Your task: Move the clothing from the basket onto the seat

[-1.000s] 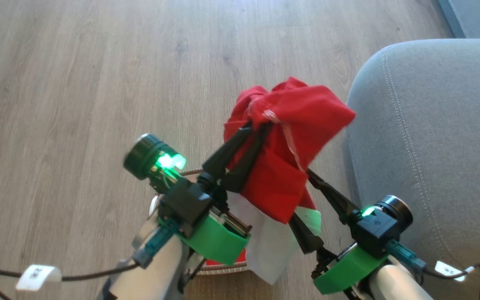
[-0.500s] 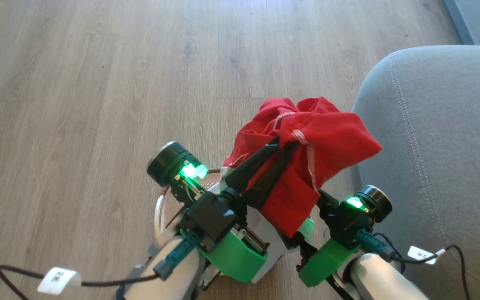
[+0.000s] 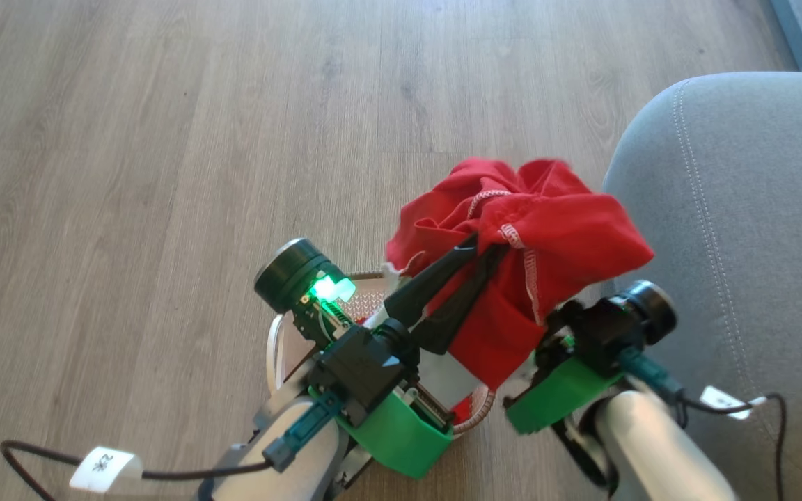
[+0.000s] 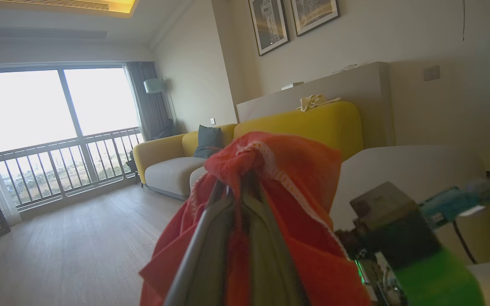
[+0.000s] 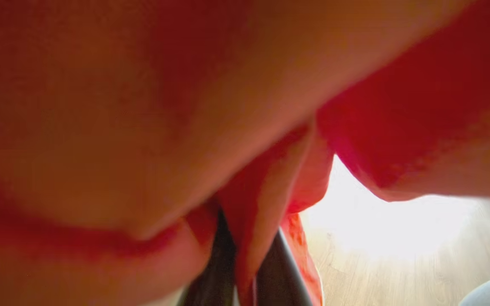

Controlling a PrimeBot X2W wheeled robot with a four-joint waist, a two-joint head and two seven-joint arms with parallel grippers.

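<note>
Gripping clothing (image 3: 561, 233) with both grippers, bundle hanging in the air over basket (image 3: 365, 276), not yet on seat (image 3: 742, 229). Left gripper (image 3: 483, 249) is clenching a stitched red fold near the bundle's top, fingers pointing up and right in the head view. Right gripper (image 5: 249, 240) is pinching another red fold from underneath, as the right wrist view is showing. In the head view the cloth is draping over its fingers and hiding them, with just its dark body and green mount sticking out below the bundle.

White panel (image 3: 446, 379) is hanging low toward the basket, between the two arms. A bit more red is showing inside the basket by its near rim. Left arm is blocking most of the basket, leaving part of the brown rim, some perforated wall and a white handle visible. Basket is sitting on wood floor (image 3: 164, 174), just beside the seat.

Bundle's right edge is overlapping the seat's rounded corner in the head view; cannot tell if touching. Right forearm is crossing in front of the seat's side. Tagged cables are trailing from both wrists.

Left wrist view is looking past the red cloth at a yellow sofa (image 4: 313, 123), big window (image 4: 36, 110) and framed pictures (image 4: 270, 21).
</note>
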